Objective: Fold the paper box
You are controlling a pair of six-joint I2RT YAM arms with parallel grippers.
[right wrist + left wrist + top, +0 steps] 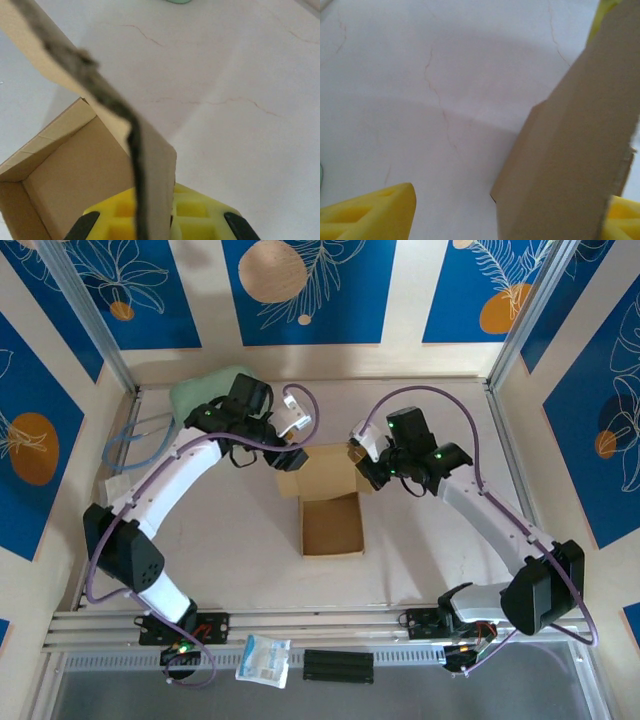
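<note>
The brown paper box (331, 524) lies mid-table as an open square tray, with a wide flap (322, 470) rising at its far side. My right gripper (360, 462) is at the flap's right corner. In the right wrist view its yellow fingers (200, 210) are shut on the flap's edge (150, 165), with the tray's inside (75, 185) to the left. My left gripper (293, 456) is at the flap's left corner. In the left wrist view it (512, 205) stands open, the flap (570, 150) leaning beside its right finger (624, 217) and far from the left finger (370, 212).
A mint-green pouch (205, 392) lies at the back left behind the left arm, with a blue cable loop (130, 440) beside it. A white packet (265, 660) and a black bar (338, 665) rest on the near rail. Metal frame rails border the table.
</note>
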